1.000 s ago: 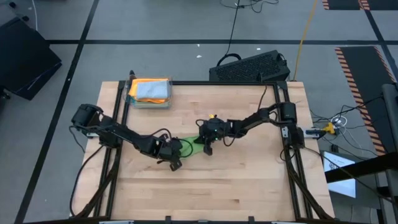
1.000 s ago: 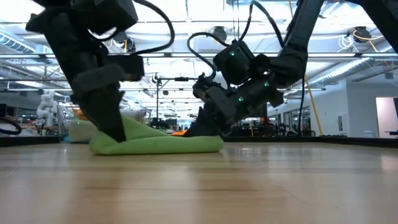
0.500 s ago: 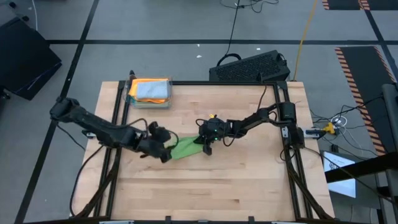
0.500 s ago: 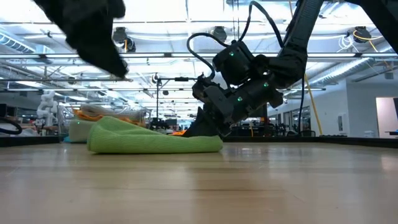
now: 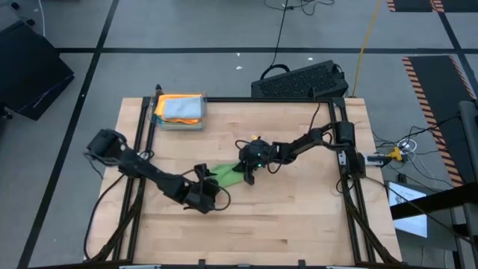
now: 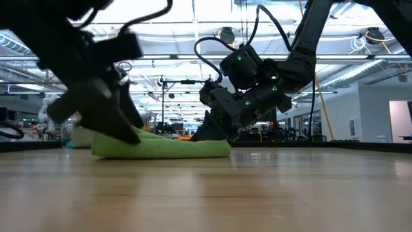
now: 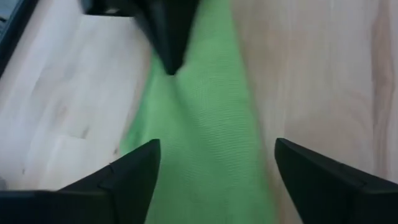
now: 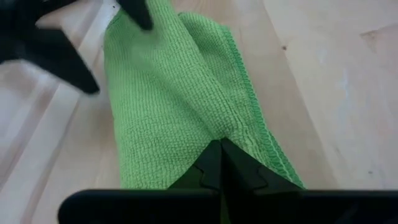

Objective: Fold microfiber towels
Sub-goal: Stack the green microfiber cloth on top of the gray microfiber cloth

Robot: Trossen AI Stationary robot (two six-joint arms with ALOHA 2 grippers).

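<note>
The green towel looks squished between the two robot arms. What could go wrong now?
1. The right pincer is shut on one end of the bright green towel. If that arm pulls, the folded cloth could drag along the table and come undone.
2. The left pincer is open, straddling the towel's other end. Closing there, it might grab only the top layer and bunch the fold.
3. The arms are close together, so they could bump.

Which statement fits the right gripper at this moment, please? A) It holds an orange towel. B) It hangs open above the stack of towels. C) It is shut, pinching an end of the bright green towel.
C: the right gripper has its fingertips together on the bright green towel at its near end.
</note>
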